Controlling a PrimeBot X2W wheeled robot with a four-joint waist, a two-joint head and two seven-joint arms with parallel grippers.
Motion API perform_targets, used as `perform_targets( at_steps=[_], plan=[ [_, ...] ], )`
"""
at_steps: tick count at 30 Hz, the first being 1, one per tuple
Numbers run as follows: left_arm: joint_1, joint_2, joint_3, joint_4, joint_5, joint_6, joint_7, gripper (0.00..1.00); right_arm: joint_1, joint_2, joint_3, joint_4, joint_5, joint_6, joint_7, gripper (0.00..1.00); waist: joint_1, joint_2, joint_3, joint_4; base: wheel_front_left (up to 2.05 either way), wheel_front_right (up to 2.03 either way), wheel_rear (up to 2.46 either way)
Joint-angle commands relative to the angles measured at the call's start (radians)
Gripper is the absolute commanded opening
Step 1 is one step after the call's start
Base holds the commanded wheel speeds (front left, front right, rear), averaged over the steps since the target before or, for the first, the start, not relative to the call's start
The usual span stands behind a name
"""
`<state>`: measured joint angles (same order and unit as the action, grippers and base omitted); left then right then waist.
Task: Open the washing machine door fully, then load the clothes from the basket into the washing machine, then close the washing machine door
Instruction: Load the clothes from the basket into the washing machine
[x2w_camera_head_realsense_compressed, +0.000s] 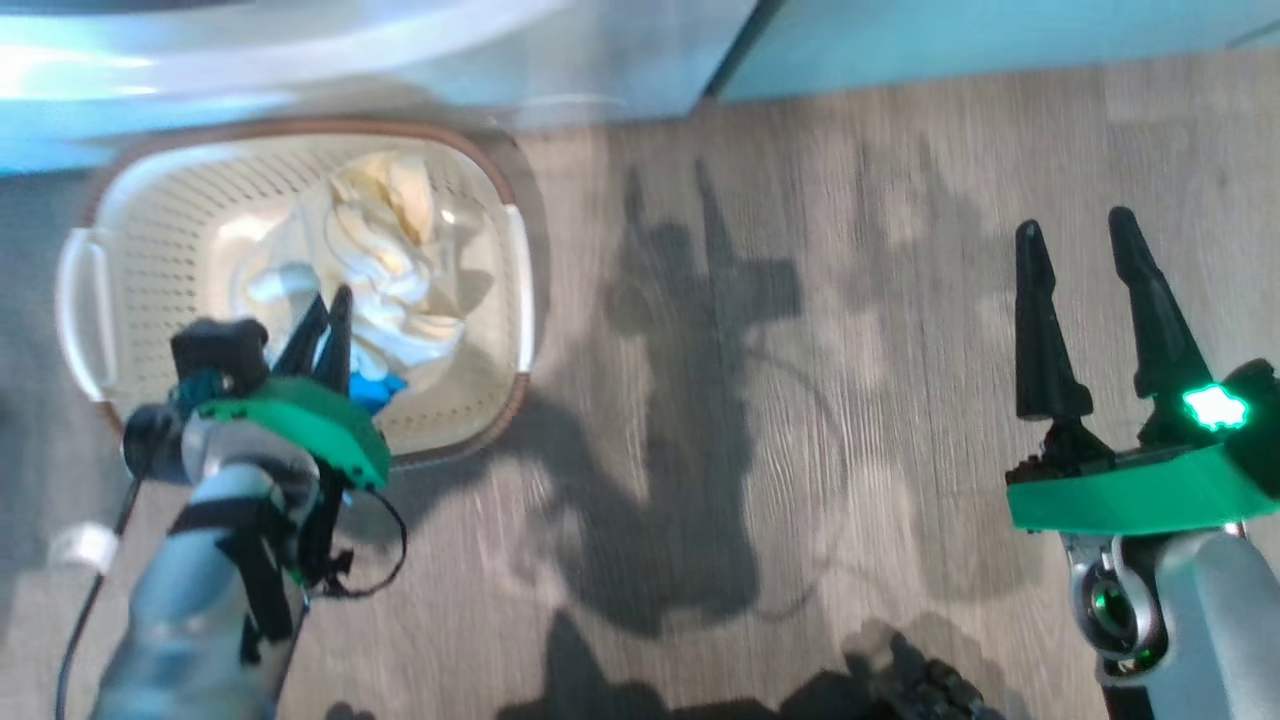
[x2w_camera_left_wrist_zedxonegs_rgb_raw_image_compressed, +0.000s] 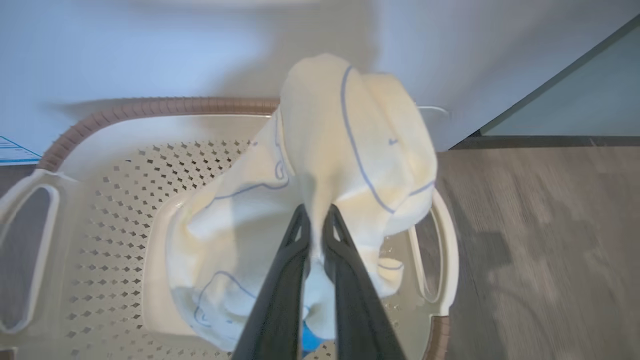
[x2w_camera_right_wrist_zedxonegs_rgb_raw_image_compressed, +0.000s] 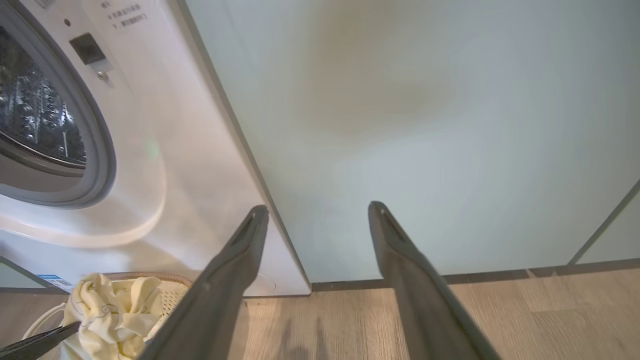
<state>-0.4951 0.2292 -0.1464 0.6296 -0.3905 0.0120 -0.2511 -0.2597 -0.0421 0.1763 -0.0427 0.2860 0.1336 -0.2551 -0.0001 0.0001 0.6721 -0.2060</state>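
- The wood-grain floor (x2w_camera_head_realsense_compressed: 800, 400) takes up most of my head view, with the shadow of the arms lying dark across its middle.
- The washing machine (x2w_camera_right_wrist_zedxonegs_rgb_raw_image_compressed: 165, 165) stands white at the left of my right wrist view. Its grey-ringed drum mouth (x2w_camera_right_wrist_zedxonegs_rgb_raw_image_compressed: 102, 165) is uncovered, with the steel drum showing inside.
- A pale green cabinet (x2w_camera_right_wrist_zedxonegs_rgb_raw_image_compressed: 425, 125) stands right beside the machine, their edges meeting in one line down to the floor.
- The basket (x2w_camera_head_realsense_compressed: 140, 230) sits on the floor just in front of the machine's lower front, cream with a brown rim, at the upper left of my head view. I cannot tell whether it touches the machine.
- The clothes (x2w_camera_head_realsense_compressed: 385, 250) are heaped in the basket, pale yellow with thin blue line prints. One bunch stands up above the rim.
- My right gripper (x2w_camera_head_realsense_compressed: 1075, 222) hangs over bare floor, well apart from the basket. Its fingers are spread wide with nothing between them, and they point toward the cabinet.
- My left gripper (x2w_camera_head_realsense_compressed: 332, 298) is above the basket, fingers drawn close together and pinching a fold of the pale yellow fabric. That fold bulges up past the fingertips.
- A small bright blue piece (x2w_camera_head_realsense_compressed: 375, 388) lies under the yellow cloth, right beside the left gripper's green wrist.
- The machine's blue label (x2w_camera_right_wrist_zedxonegs_rgb_raw_image_compressed: 50, 280) shows at its lower corner, near the basket's rim.
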Motion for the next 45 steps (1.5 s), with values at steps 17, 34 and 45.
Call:
perform_targets(
  at_steps=[17,34,45],
  plan=[
    [0.260,-0.054,0.123,-0.425,0.104,0.029,-0.011,0.00,0.151,-0.008,-0.049,0.027,-0.063,-0.003,-0.007,1.00,0.0001,-0.0001,-0.300,0.112,0.00,0.00,0.00],
    [0.486,-0.047,0.143,-0.661,0.152,0.073,0.004,0.00,0.272,-0.008,-0.023,0.049,-0.068,-0.003,-0.007,1.00,0.0001,-0.0001,-0.532,0.123,0.00,0.00,0.00],
    [0.571,-0.050,0.132,-0.747,0.151,0.092,0.032,0.00,0.322,-0.008,-0.007,0.046,-0.078,-0.003,-0.007,1.00,0.0001,-0.0001,-0.592,0.135,0.00,0.00,0.00]
  ],
)
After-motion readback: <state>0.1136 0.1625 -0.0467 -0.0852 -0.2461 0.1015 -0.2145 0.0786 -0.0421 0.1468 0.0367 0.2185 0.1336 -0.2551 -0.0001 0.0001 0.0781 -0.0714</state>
